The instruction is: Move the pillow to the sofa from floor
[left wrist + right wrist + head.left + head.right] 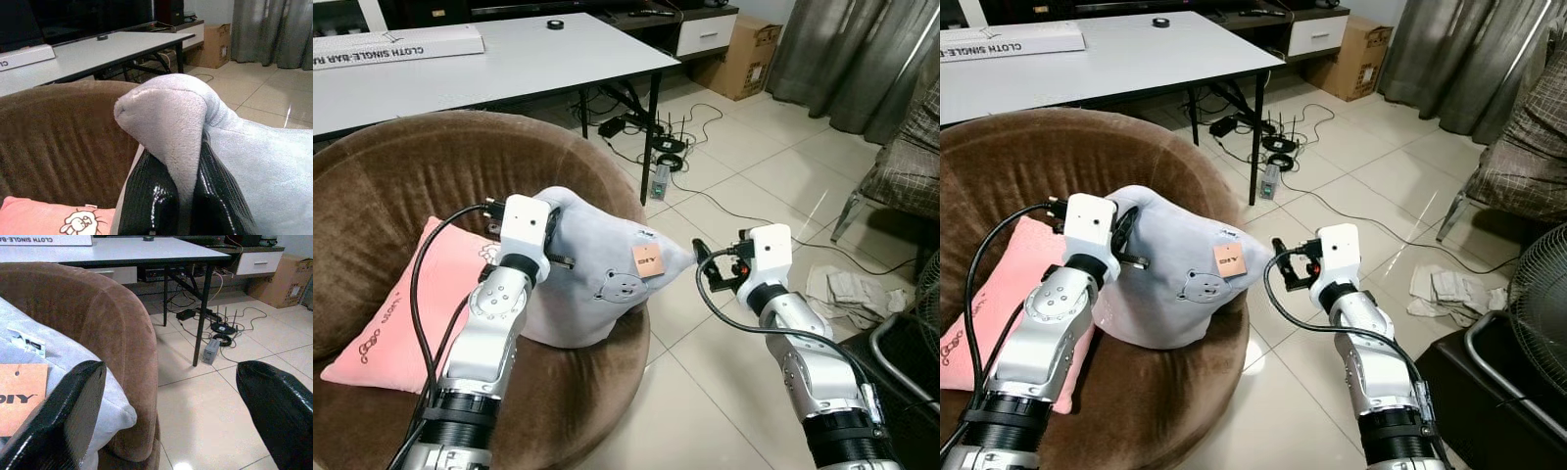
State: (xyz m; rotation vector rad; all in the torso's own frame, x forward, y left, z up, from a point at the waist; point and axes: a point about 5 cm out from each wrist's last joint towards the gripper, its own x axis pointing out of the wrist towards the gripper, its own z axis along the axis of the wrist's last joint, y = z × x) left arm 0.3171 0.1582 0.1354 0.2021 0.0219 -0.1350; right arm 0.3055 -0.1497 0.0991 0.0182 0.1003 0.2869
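Left gripper (183, 205): fingers clamped on a corner of the grey pillow (597, 274), which rests on the right side of the brown sofa (401, 176), beside a pink cushion (411, 313). Right gripper (171, 416): fingers apart, just off the pillow's other corner at the sofa's edge. White table (509, 69) behind.

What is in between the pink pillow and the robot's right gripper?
The grey pillow lies there on the brown sofa, pinched by the left gripper. The eye views show it, between the pink pillow and the right gripper.
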